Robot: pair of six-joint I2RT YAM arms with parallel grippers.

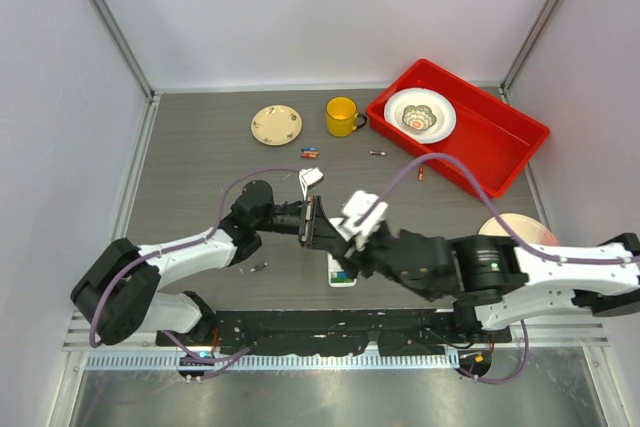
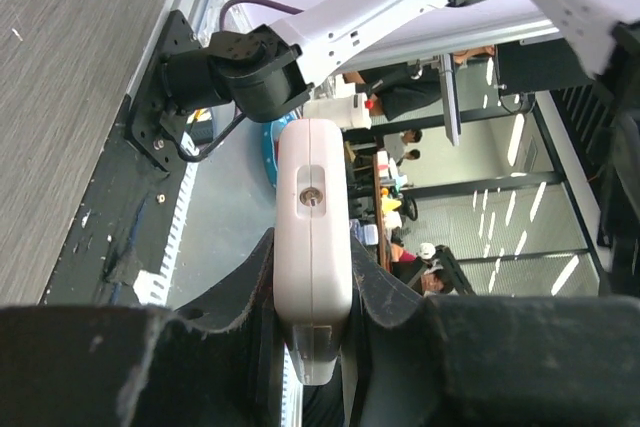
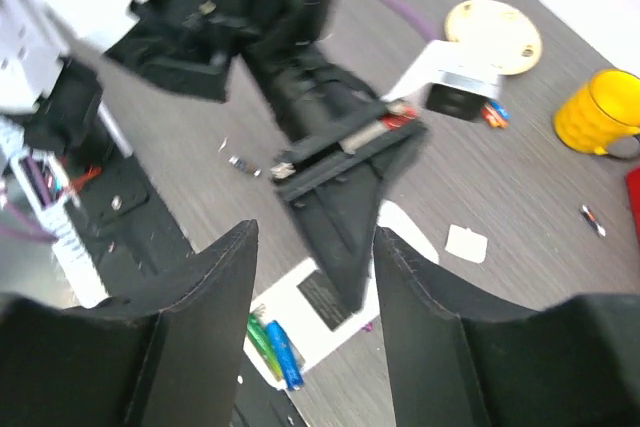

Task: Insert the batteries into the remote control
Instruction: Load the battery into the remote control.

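Two batteries (image 3: 275, 342), green and blue, already sit in the open end of the remote control (image 1: 343, 269), which is held up above the worktop, about midway along. Clamped in the left gripper (image 2: 315, 277) is the white remote control itself, while the right gripper (image 3: 315, 237) hovers above, spread wide and empty. Best to steady the remote control first, then lower the cover squarely so nothing skids.
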